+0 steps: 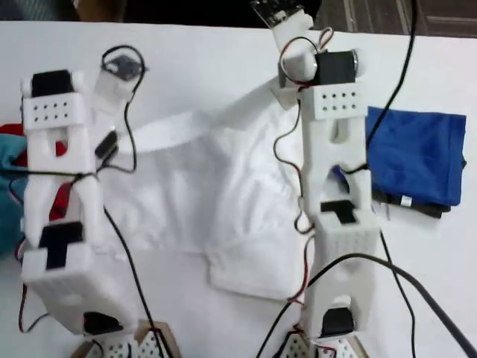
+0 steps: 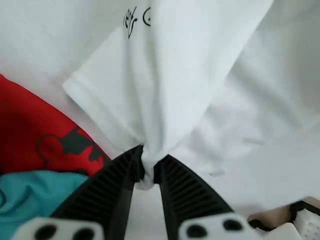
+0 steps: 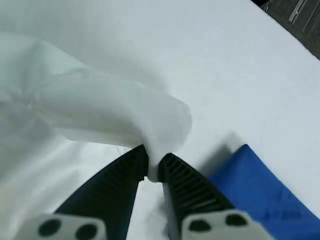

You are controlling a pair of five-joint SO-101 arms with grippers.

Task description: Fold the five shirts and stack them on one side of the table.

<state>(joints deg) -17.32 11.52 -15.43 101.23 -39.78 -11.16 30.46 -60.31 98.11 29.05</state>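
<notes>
Currently | white shirt (image 1: 223, 186) | clamped by left gripper (image 2: 148, 170), right gripper (image 3: 154, 167) (2 ends)

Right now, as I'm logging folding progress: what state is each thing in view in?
white shirt, unfolded, spread out, pinched at two edges
blue shirt, folded, atop a dark folded garment
red shirt, unfolded, rumpled
teal shirt, unfolded, rumpled
left end effector, shut on the white shirt
right end effector, shut on the white shirt
</notes>
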